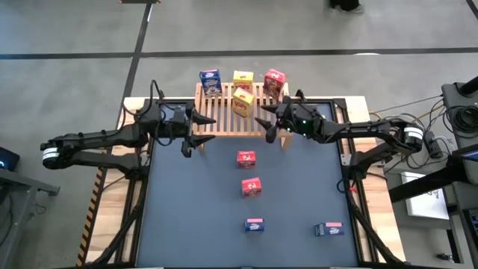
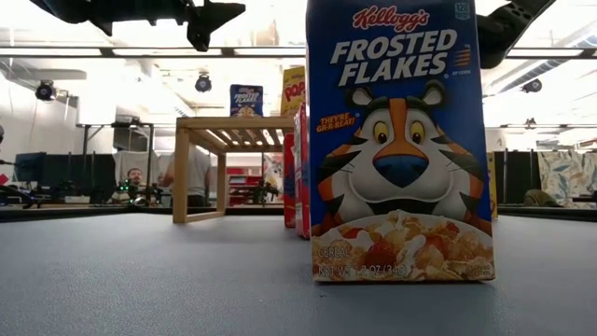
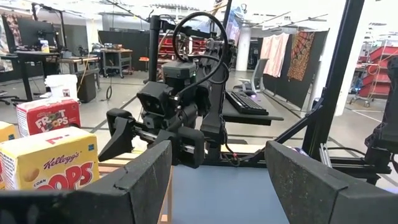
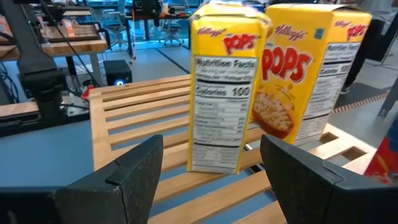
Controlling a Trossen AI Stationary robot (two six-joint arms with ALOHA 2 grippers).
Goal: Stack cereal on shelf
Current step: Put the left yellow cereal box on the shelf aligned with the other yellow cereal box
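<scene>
The wooden rack [image 1: 231, 113] stands at the table's far edge. On its slats stand a blue box [image 1: 210, 81], a yellow box [image 1: 243, 78], a red box [image 1: 274, 82] and a second yellow box [image 1: 243, 101] nearer the front. The right wrist view shows both yellow boxes [image 4: 227, 87] [image 4: 311, 68]. Two red boxes [image 1: 246, 158] [image 1: 252, 187] and two blue boxes [image 1: 255, 224] [image 1: 328, 229] stand on the table mat. My left gripper [image 1: 205, 127] [image 3: 217, 162] is open and empty over the rack's left front. My right gripper [image 1: 263, 127] [image 4: 211, 155] is open and empty, just in front of the nearer yellow box.
In the low view a blue box [image 2: 401, 140] fills the foreground, with red boxes [image 2: 300, 168] behind it and the rack [image 2: 233, 159] farther back. The two grippers face each other closely over the rack's front. A person sits in the room behind [image 2: 135, 179].
</scene>
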